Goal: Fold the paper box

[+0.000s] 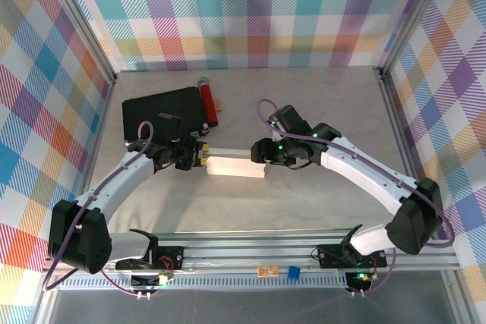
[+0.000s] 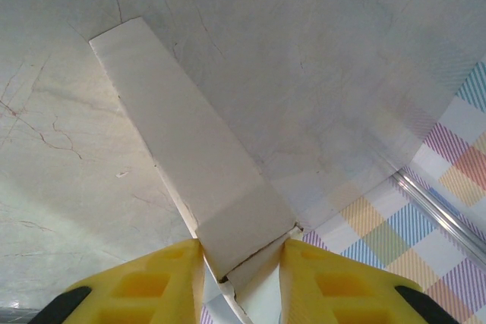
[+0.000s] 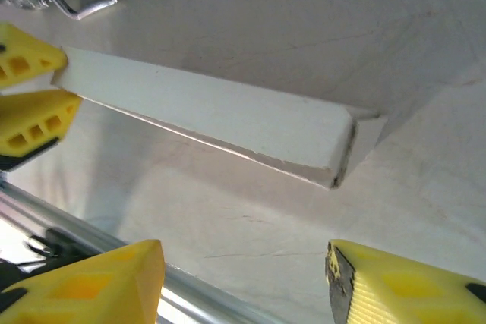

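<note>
The left claw pinched 1 end of the paper box; the right claw gaped wide near its other end.

On my worktop a black case lies flat. A red cylinder rests along the case's right edge, touching it. Plaid walls rise behind the case; a small blue block sits well apart from it, toward my near edge.

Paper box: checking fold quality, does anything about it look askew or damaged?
Yes: the end flap of the paper box away from the left gripper juts out untucked, with a dark gap at its crease.
</note>
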Robot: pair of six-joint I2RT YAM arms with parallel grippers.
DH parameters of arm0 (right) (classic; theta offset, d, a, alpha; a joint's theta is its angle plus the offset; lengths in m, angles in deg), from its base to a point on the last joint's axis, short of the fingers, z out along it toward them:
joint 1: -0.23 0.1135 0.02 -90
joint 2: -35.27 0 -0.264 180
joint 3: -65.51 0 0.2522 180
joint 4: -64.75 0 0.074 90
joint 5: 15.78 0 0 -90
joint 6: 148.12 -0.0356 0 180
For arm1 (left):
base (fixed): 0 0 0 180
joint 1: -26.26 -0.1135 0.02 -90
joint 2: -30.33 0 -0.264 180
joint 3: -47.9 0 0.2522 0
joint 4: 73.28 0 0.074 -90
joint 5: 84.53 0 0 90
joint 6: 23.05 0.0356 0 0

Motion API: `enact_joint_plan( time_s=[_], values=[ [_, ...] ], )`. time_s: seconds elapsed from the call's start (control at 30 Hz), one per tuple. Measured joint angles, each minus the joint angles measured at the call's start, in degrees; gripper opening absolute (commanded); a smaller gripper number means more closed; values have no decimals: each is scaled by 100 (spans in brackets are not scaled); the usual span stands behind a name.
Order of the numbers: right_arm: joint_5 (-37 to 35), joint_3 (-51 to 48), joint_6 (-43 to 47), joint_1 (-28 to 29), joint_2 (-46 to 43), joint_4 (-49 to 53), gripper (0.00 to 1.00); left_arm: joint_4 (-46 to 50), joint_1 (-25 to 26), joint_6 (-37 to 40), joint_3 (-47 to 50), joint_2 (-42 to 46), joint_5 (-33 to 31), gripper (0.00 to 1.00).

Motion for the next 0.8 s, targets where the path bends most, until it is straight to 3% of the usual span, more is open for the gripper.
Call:
enact_joint_plan(
  time_s=[0.2,0.43,0.8],
  values=[
    [643,-1290,-1993,-686,-402,-918,61,2,0,0,0,0,0,28],
    [1128,-1875,-3563,-872,-413,-2098,61,2,0,0,0,0,0,27],
    [1305,-2280,-4607,-911,-566,-3171,62,2,20,-2,0,0,4,26]
  ],
)
